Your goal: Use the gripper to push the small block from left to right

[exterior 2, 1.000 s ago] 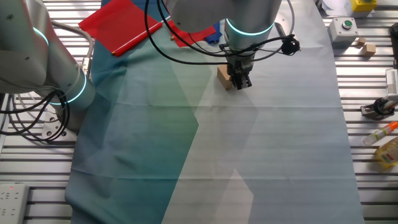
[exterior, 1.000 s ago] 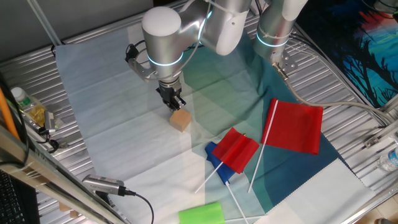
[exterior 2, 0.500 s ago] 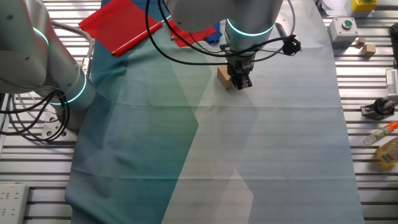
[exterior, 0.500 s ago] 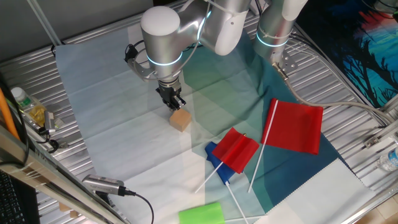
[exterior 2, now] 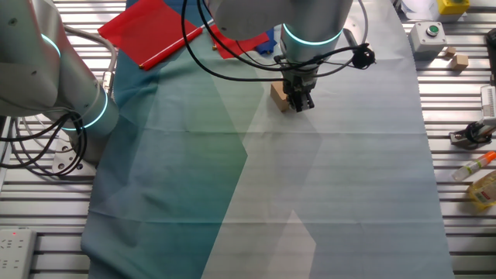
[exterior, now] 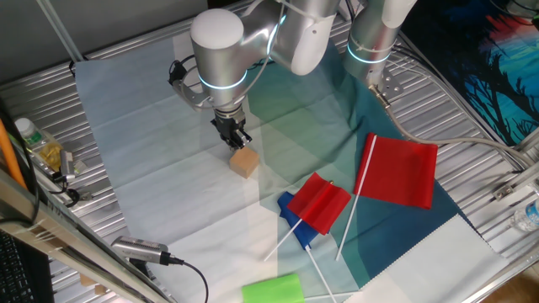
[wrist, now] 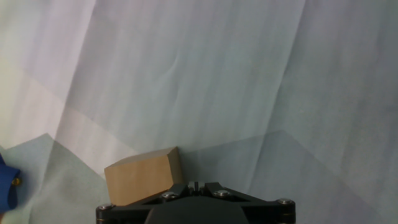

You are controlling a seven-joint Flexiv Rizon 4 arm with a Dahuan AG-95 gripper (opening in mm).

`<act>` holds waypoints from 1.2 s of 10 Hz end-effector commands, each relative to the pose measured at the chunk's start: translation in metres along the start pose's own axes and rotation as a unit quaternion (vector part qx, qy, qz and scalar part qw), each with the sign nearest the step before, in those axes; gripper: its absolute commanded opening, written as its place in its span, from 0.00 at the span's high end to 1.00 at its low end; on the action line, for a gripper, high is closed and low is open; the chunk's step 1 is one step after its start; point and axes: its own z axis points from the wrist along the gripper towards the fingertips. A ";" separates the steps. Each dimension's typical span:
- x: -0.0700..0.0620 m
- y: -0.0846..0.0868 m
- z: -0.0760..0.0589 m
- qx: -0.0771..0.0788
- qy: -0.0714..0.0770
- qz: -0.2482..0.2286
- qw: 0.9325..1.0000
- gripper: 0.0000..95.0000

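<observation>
The small black two-fingered gripper (exterior: pixel 237 137) on the silver-grey arm with a glowing cyan ring has its fingers drawn together with nothing between them; its tip is low over the creased, pale grey cloth (exterior: pixel 152 151) and just beside the small light-brown wooden cube (exterior: pixel 245 162). In the hand view, that plain-faced block (wrist: pixel 140 177) sits against the left side of the black finger mount (wrist: pixel 196 200), though actual contact cannot be told. The block (exterior 2: pixel 278 94) rests near the middle of the ribbed metal worktop (exterior 2: pixel 465 101), where pale cloth meets a smooth teal sheet (exterior: pixel 328 118). Toward one worktop corner lie flat red flags on thin white sticks (exterior: pixel 402 172) and a bright green flag (exterior: pixel 272 289).
</observation>
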 end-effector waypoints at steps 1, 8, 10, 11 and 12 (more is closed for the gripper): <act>-0.001 0.000 0.001 -0.001 -0.001 -0.002 1.000 1.00; 0.004 0.005 0.002 -0.006 -0.001 -0.003 1.000 1.00; 0.007 0.009 0.004 -0.007 -0.004 -0.001 1.000 1.00; 0.009 0.010 0.004 -0.009 -0.003 0.001 1.000 1.00; 0.010 0.011 0.003 -0.009 -0.003 0.003 1.000 1.00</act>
